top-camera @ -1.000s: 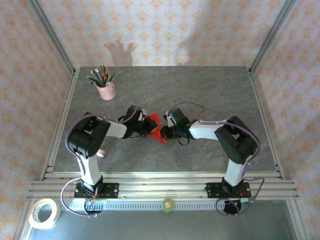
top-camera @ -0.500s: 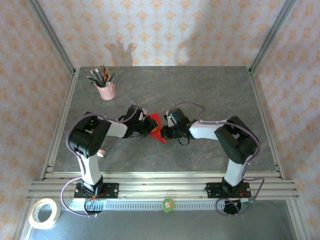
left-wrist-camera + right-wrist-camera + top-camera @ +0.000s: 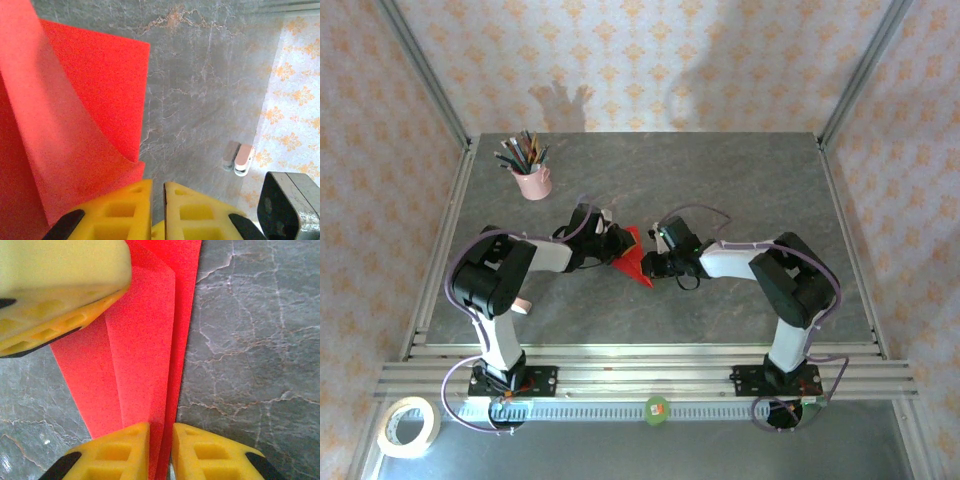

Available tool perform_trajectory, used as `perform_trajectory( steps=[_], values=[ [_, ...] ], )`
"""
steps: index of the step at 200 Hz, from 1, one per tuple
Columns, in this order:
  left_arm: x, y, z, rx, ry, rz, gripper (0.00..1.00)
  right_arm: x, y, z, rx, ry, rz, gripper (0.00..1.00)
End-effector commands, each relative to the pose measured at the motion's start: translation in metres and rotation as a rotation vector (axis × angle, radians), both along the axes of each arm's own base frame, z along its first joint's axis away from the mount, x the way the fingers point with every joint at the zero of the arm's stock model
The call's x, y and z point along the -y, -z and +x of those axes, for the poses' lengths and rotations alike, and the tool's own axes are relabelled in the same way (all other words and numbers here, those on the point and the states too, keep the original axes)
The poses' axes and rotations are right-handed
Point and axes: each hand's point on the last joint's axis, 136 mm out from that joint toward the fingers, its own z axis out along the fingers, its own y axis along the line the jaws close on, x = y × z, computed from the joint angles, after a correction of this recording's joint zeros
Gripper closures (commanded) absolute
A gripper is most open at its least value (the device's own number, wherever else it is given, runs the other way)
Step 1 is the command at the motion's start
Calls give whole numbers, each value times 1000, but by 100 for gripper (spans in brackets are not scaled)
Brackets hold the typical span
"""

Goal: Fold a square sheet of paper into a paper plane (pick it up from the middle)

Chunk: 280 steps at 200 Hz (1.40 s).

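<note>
**Thin red paper shared by two grippers: tearing and springing open are the hazards**

The paper plane (image 3: pixel 632 258) lies at the middle of the worktop (image 3: pixel 750 180), between the two arms. The right gripper (image 3: pixel 161 432) is closed on it: a creased edge of the paper runs straight down into the thin gap between its yellow jaws. The left gripper (image 3: pixel 158 187) has its jaws drawn almost together, with only a slit left, at the paper's other end. In the right wrist view, one of its fingers (image 3: pixel 60 285) sits over the paper.

The likely trouble is the paper itself (thin, and only lightly creased). If the arms pull apart or twist against each other, it could tear at a fold or slide out of the right grip. A flap (image 3: pixel 60 90) curls up off the layer below, so a fold not pressed flat may spring open once let go.

Whether any paper sits in the left slit I cannot tell. From above, the grippers cover parts of the plane, so its shape is hard to read. A small pale object (image 3: pixel 239 160) near the worktop's edge is too small to name.
</note>
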Motion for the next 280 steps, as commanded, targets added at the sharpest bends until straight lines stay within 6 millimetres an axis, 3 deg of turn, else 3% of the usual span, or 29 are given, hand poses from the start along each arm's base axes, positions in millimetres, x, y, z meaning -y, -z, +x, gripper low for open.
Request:
perform_trajectory(
  steps=[1,52,110,148,163,169,184,209,223,280],
  values=[
    [0,-5,5,8,-10,-7,85,13,41,-25,-106,-17,-78,80],
    [-1,-1,4,1,-6,-4,86,13,41,-25,-108,-13,-75,80],
    [5,16,-3,-43,35,4,86,13,43,-25,-114,-6,-76,80],
    [-1,31,-7,-88,22,60,86,14,41,-25,-119,0,-69,80],
    [-5,36,-10,-108,18,84,87,12,32,-20,-114,12,-42,80],
    [-8,49,-15,-140,17,104,87,11,25,-18,-109,23,-25,79],
    [-12,56,-18,-158,13,131,87,13,2,-8,-83,64,35,74],
    [-13,60,-20,-164,17,140,87,22,-40,8,-23,141,144,66],
    [-13,60,-20,-163,19,141,87,19,-53,7,-17,127,184,64],
    [-12,59,-20,-158,23,135,87,-1,-48,-4,-98,48,211,67]
  ],
)
